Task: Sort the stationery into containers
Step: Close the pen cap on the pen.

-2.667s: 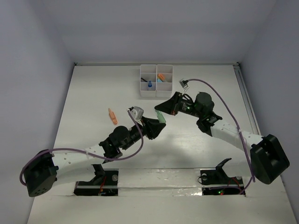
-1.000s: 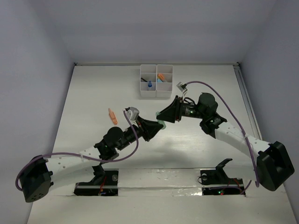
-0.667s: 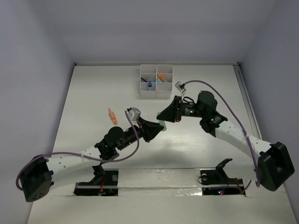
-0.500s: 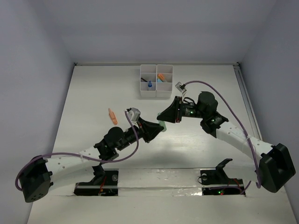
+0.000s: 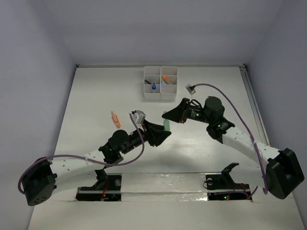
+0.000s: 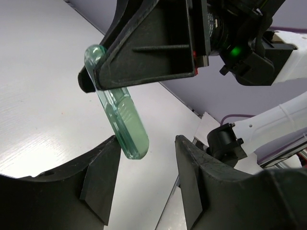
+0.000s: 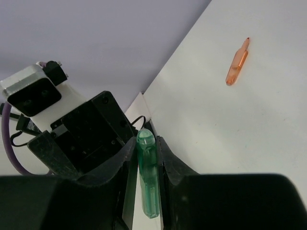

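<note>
The top view looks down on the whole worktop [image 5: 96, 96] from behind. Both wrist views sit close along their jaws, sharing the green pen [image 6: 125, 120].

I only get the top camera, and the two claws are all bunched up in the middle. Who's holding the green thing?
Observer: The right gripper has it. In its wrist view the green pen is pinched between both fingers.
Operator: Did the left claw grab it too?
Observer: Not yet. The left wrist view shows the left gripper open, with one finger on each side of the pen's lower end and a clear gap on one side.
Operator: What does the pen look like close up?
Observer: In the left wrist view it is see-through green plastic with a rounded end.
</note>
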`<action>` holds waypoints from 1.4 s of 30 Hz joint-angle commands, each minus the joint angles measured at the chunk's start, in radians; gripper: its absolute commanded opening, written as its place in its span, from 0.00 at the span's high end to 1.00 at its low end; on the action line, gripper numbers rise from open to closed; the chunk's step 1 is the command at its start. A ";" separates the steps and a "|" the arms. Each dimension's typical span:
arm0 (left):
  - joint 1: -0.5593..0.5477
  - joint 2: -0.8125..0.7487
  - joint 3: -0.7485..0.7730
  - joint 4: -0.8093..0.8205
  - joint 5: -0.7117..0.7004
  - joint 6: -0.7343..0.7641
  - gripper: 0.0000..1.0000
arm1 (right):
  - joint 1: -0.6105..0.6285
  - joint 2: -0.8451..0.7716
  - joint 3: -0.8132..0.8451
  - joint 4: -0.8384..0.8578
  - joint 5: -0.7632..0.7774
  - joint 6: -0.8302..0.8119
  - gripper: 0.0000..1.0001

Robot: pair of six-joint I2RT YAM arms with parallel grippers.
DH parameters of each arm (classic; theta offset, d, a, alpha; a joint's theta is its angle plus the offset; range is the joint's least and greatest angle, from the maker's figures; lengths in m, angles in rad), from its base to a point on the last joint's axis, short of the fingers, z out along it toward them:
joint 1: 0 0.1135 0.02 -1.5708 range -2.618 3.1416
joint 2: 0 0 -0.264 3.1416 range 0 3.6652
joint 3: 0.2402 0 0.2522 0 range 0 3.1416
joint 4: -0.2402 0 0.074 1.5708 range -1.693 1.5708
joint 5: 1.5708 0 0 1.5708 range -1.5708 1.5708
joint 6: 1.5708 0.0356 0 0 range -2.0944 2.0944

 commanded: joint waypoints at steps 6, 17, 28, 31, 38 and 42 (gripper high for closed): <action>0.009 0.042 0.044 0.087 0.034 -0.012 0.71 | -0.001 -0.016 0.021 0.102 0.000 0.022 1.00; 0.009 0.024 0.037 0.119 0.039 -0.021 0.77 | -0.001 -0.014 -0.002 0.093 -0.013 0.005 1.00; 0.019 -0.007 0.017 0.143 0.044 -0.038 0.74 | -0.001 -0.022 -0.013 0.080 -0.032 -0.018 1.00; 0.019 -0.004 0.017 0.153 0.042 -0.047 0.78 | -0.001 -0.027 -0.020 0.079 -0.039 -0.022 1.00; 0.028 0.022 0.015 0.209 0.045 -0.087 0.97 | -0.001 -0.031 -0.039 0.099 -0.054 -0.022 1.00; 0.037 0.024 0.020 0.228 0.033 -0.106 1.00 | -0.001 -0.031 -0.058 0.103 -0.066 -0.033 1.00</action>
